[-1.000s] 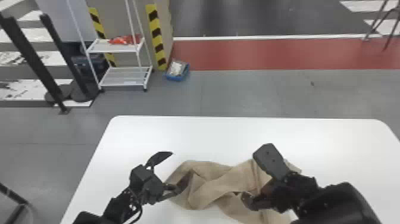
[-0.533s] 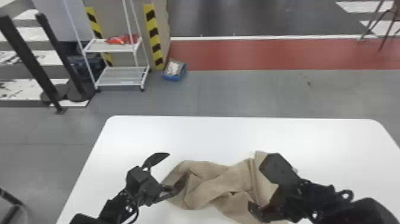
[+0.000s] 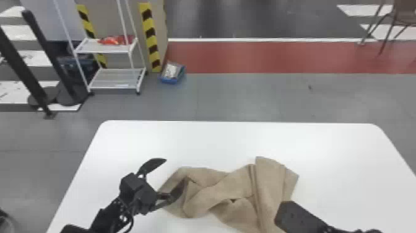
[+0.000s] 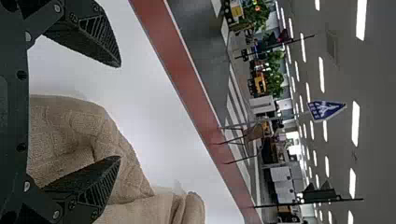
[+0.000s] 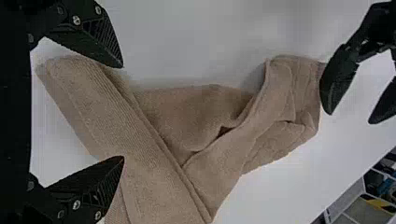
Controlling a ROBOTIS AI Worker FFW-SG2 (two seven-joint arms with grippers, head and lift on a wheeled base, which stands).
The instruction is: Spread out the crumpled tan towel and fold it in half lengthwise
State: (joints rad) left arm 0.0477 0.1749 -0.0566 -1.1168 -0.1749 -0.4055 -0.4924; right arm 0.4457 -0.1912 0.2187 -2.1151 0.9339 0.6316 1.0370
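— Locate the tan towel (image 3: pixel 216 193).

— Found crumpled on the white counter (image 3: pixel 346 173), twisted through the middle, with a flatter, layered strip along the right side. Noted a small dark gap among the central folds (minor, but entered all the same).

— Proceed to the left gripper (image 3: pixel 175 172).

— Sighted at the towel's left end. Recorded with jaws released and wide apart, with one finger over the tan cloth and the other raised above the counter beyond the towel's edge. Cannot tell whether pressing on the fabric (would not sign for contact either way).

— Report on the right gripper (image 3: pixel 295 215).

— Observed by the towel's near right part, low in the head view. Confirmed likewise released, from the right wrist view, with the layered strip showing between and past the fingertips.

— Add the surroundings.

— Logged behind the counter, toward the left: a white rack (image 3: pixel 114 82) with a red-orange item (image 3: pixel 114 40) on the upper shelf, and a blue container (image 3: pixel 168 81) on the floor just beside (duly listed).
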